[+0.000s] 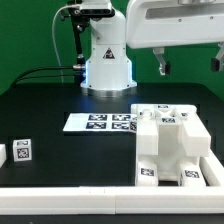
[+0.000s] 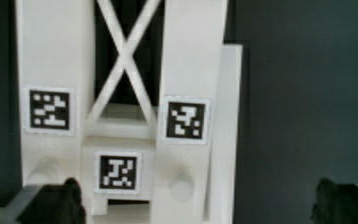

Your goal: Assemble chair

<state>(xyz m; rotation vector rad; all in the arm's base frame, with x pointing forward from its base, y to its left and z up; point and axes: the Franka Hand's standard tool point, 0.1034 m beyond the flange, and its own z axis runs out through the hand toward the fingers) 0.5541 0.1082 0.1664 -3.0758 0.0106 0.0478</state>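
The white chair parts (image 1: 168, 148) stand stacked together at the exterior view's right, several black-and-white tags on them. Two smaller white tagged pieces (image 1: 20, 152) lie at the exterior view's left. My gripper (image 1: 189, 66) hangs above the stacked parts, well clear of them, open and empty. In the wrist view the gripper (image 2: 202, 205) looks down on the stacked parts (image 2: 131, 120), which show an X-shaped brace and three tags. Its dark fingertips (image 2: 51, 205) stand wide apart, and nothing is between them.
The marker board (image 1: 100, 122) lies flat on the black table in the middle. The robot's base (image 1: 105, 60) stands behind it. A white rail (image 1: 70, 194) runs along the table's front edge and up the right side beside the parts.
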